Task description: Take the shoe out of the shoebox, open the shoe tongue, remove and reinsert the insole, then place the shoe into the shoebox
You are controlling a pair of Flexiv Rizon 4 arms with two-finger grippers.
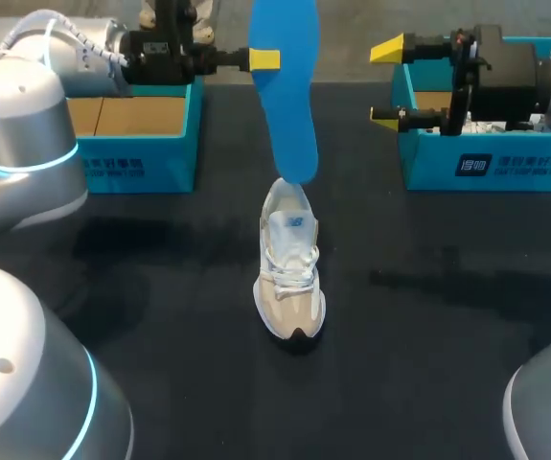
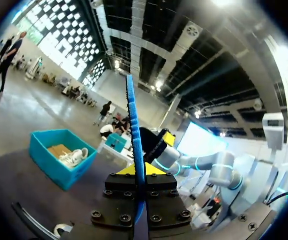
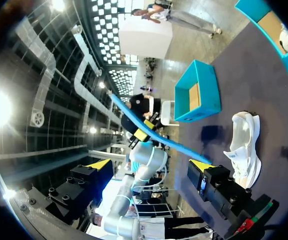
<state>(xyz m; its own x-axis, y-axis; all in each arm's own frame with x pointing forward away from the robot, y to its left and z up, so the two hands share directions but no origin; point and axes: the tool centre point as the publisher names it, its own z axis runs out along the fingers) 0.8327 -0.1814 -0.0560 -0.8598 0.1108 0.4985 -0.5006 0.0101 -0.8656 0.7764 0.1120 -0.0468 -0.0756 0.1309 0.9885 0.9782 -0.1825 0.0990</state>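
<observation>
Above the shoe, left claw grips the blue insole.

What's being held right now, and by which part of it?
The left gripper is shut on the flat blue foam insole, fingers pinching its side edge near the middle. The right gripper is open, empty.

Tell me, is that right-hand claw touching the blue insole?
Apart. The head view shows the right gripper open, with a wide gap between its yellow tips and the blue insole.
</observation>
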